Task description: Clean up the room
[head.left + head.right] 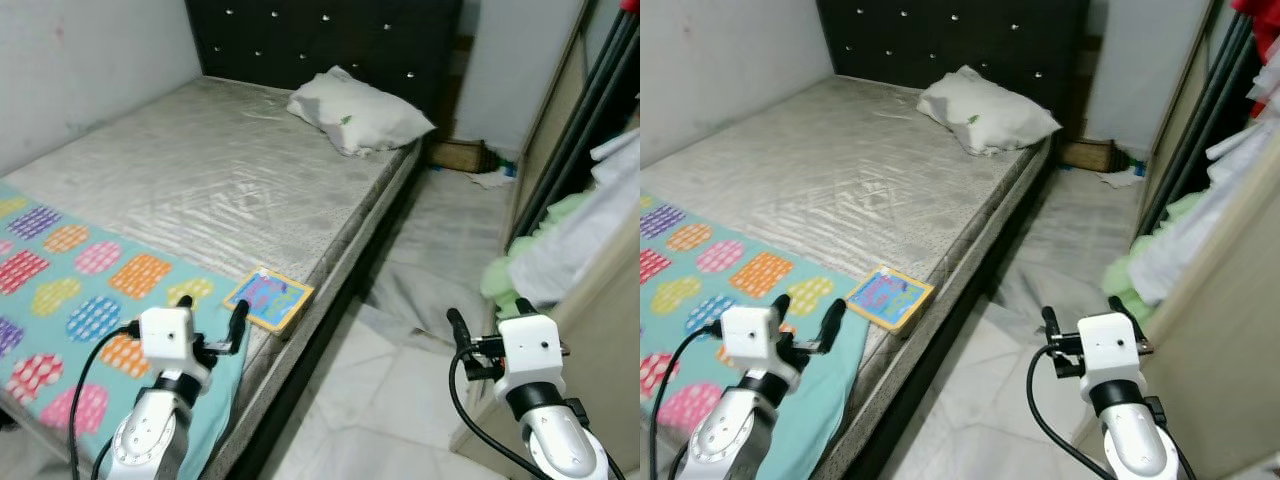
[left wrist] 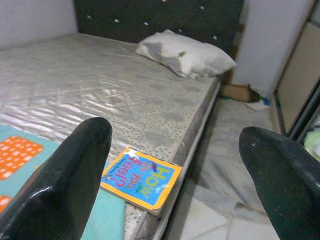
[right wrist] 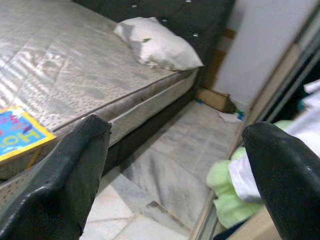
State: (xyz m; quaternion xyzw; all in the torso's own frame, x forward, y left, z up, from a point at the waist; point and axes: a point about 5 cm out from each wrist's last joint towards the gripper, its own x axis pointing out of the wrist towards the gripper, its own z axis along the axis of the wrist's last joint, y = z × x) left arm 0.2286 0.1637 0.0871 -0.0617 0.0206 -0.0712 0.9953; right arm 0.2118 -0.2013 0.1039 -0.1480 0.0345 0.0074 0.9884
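Two claws, both released, fingers spread. Left claw (image 1: pixel 212 318) hovers over patterned blanket (image 1: pixel 70 290) at bed corner, just short of picture book (image 1: pixel 268 299). Book lies flat at mattress (image 1: pixel 210 170) edge, beside blanket. Right claw (image 1: pixel 487 322) over tiled floor (image 1: pixel 390 390), near green cloth (image 3: pixel 225 192) by wardrobe. Pillow (image 1: pixel 358 112) at headboard.

— What does the room look like?
— A bare grey mattress (image 1: pixel 220 170) fills the bed against a dark tufted headboard (image 1: pixel 330 40), pale walls (image 1: pixel 80 70) around.
— And the floor?
— Light marbled tiles (image 1: pixel 390 400), beside a wardrobe (image 1: pixel 560 130).
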